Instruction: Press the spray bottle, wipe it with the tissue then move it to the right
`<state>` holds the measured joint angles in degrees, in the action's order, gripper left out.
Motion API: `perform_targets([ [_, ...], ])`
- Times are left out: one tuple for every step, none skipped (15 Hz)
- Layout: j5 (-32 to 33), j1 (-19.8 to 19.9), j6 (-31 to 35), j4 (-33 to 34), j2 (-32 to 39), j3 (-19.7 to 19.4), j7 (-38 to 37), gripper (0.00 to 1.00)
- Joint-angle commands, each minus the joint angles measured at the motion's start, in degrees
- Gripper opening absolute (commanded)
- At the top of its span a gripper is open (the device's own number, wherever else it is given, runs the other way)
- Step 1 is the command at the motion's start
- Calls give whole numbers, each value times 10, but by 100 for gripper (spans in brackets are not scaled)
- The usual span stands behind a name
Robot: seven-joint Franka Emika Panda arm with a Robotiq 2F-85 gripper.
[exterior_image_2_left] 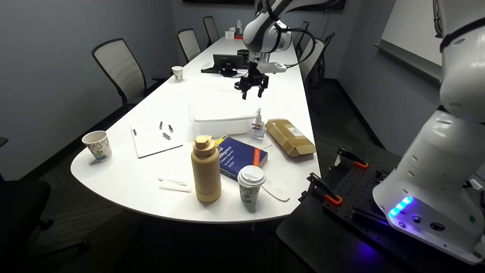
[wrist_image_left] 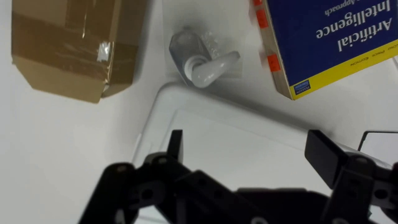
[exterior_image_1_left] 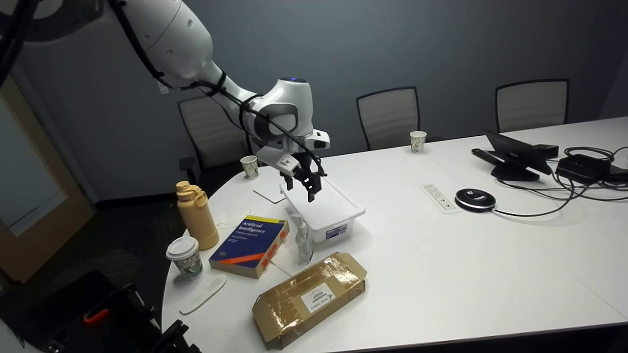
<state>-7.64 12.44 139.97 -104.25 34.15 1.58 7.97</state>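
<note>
The gripper hangs above a lidded plastic storage bin, its fingers spread wide. In the wrist view the clear pump bottle sits at 11 o'clock from the gripper, upright, just beside one corner of the bin, with its white nozzle pointing toward 2 o'clock. It appears to stand on a thin pale sheet that lies flat on the table; whether that sheet is tissue, I cannot tell. From the pump bottle in this same view, the cardboard box lies at 9 o'clock and the Artificial Intelligence textbook at 3 o'clock, both apart from it.

In an exterior view, reckoned from the pump bottle, a tan water bottle stands at 8 o'clock, a lidded paper cup at 6 o'clock, and a small whiteboard with marker-like pieces at 9 o'clock. Another paper cup stands just beyond the whiteboard. A white shoehorn-shaped piece lies at 3 o'clock from the lidded paper cup, and flat white strips lie at 8 o'clock from the tan water bottle. In an exterior view a round black corded puck lies at 3 o'clock from the gripper.
</note>
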Motion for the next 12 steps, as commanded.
perform_targets([
  [-59, -11, -40, -25, -21, 0, -67, 100],
  [-78, -15, -35, -36, -23, 1, -88, 100],
  [-96, -19, -27, -47, -27, 1, -110, 100],
  [-114, -24, -8, -62, -29, 0, -131, 100],
  [-132, -29, 9, -75, -31, -1, -150, 100],
  [-146, -36, 38, -90, -32, -4, -168, 100],
  [-161, -39, 59, -101, -33, -4, -185, 100],
  [-173, -45, 91, -114, -34, -6, -202, 100],
  [-185, -48, 115, -124, -35, -7, -219, 100],
  [-194, -53, 138, -134, -38, -9, -240, 100],
  [-199, -59, 159, -143, -40, -15, -264, 100],
  [-201, -67, 175, -151, -43, -22, -291, 100],
])
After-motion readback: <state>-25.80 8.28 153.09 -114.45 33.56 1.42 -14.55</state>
